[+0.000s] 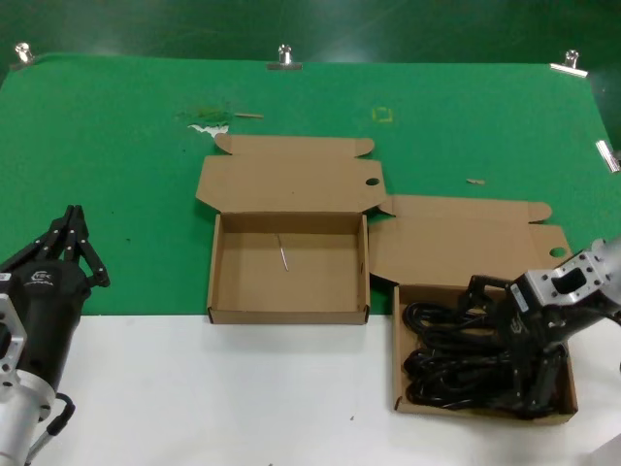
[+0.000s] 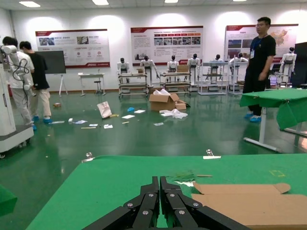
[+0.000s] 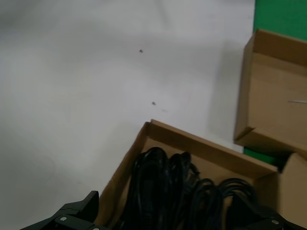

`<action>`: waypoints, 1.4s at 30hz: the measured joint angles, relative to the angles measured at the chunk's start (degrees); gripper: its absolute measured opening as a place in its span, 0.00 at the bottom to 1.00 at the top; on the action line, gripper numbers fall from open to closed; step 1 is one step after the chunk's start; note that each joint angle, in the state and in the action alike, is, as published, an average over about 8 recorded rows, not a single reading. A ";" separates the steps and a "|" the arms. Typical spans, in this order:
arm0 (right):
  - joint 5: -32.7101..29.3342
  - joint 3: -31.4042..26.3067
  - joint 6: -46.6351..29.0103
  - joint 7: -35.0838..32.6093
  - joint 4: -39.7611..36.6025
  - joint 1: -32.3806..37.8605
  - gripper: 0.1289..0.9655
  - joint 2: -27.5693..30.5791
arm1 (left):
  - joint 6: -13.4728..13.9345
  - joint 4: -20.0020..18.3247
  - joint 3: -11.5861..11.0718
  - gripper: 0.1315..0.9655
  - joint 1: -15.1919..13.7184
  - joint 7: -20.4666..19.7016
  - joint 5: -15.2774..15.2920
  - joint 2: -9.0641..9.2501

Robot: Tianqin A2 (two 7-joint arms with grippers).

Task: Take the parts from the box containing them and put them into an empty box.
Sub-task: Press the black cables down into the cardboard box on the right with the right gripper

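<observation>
The box containing the parts sits at the right on the white table, its lid flap folded back. Several black cord bundles lie in it. My right gripper is down in this box over the bundles. In the right wrist view the right gripper is open, its fingertips spread wide with the cords between them, and the box wall lies ahead. The empty box sits in the middle with a pale sliver on its bare floor. My left gripper is parked shut at the left.
A green cloth covers the far part of the table, held by metal clips. Both lid flaps lie flat on it. The empty box also shows in the right wrist view. In the left wrist view the left gripper points over the cloth.
</observation>
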 joint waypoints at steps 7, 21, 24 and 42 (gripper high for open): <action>-1.15 0.52 1.07 -3.08 -7.09 1.51 1.00 -3.12 | 0.00 0.00 0.00 0.02 0.00 0.00 0.00 0.00; -2.23 2.10 2.46 -4.49 -11.22 2.97 0.96 -4.74 | 0.00 0.00 0.00 0.02 0.00 0.00 0.00 0.00; -2.39 2.41 2.64 -4.46 -11.49 2.93 0.95 -4.63 | 0.00 0.00 0.00 0.02 0.00 0.00 0.00 0.00; -2.96 3.84 3.36 -4.08 -11.63 2.48 0.67 -4.42 | 0.00 0.00 0.00 0.02 0.00 0.00 0.00 0.00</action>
